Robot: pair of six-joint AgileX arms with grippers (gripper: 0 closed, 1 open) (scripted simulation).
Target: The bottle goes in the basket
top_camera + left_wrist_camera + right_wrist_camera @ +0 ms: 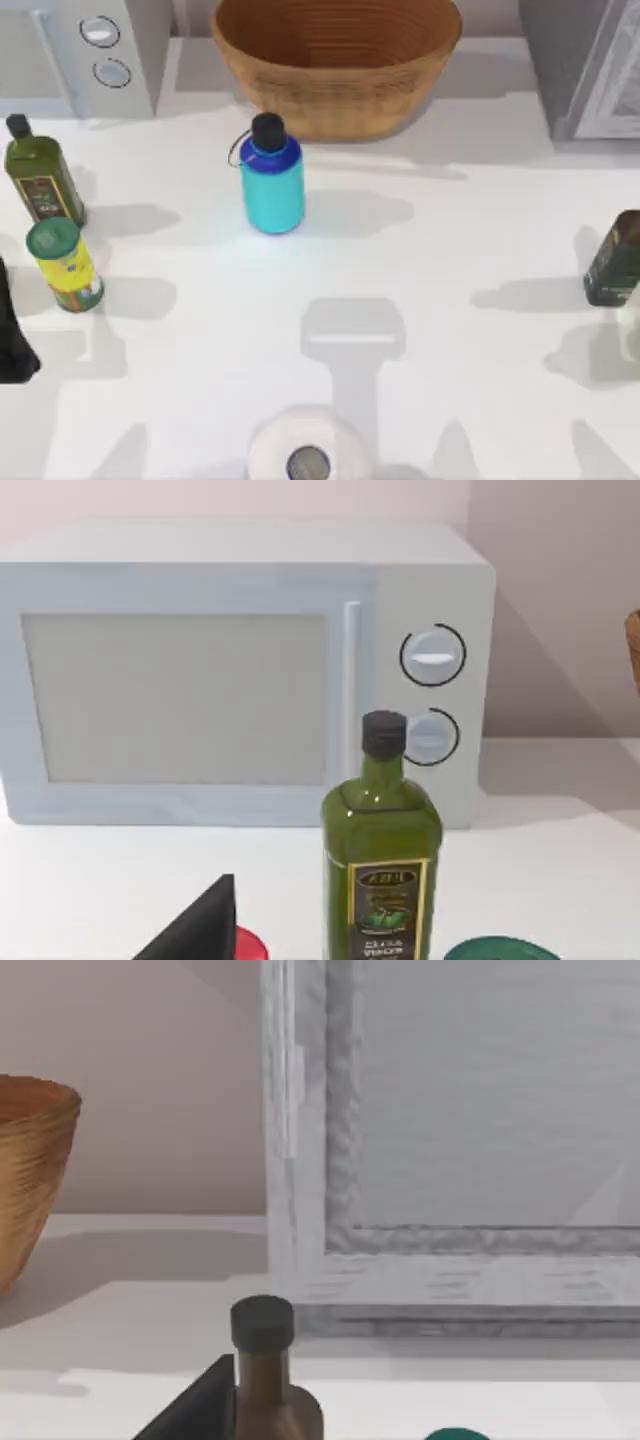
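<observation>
The turquoise bottle (pixel 272 185), with a blue shoulder and a black cap, stands upright on the white table just in front of the basket. The tan wicker basket (pixel 335 75) sits at the back centre and is much wider than the bottle; its rim also shows as the basket (pixel 30 1160) in the right wrist view. My left gripper (pixel 12 335) is a dark shape parked at the table's left edge, far from the bottle, and a black part of the left gripper (pixel 200 930) shows in its wrist view. A black part of my right gripper (pixel 200 1405) shows near a dark bottle at the right side.
A white microwave (pixel 85 50) stands at the back left. Before it stand an olive-green oil bottle (pixel 40 175) and a yellow green-lidded canister (pixel 62 265). A dark bottle (pixel 612 260) stands at the right edge, a grey cabinet (pixel 585 60) at the back right, a paper roll (pixel 308 455) at the front.
</observation>
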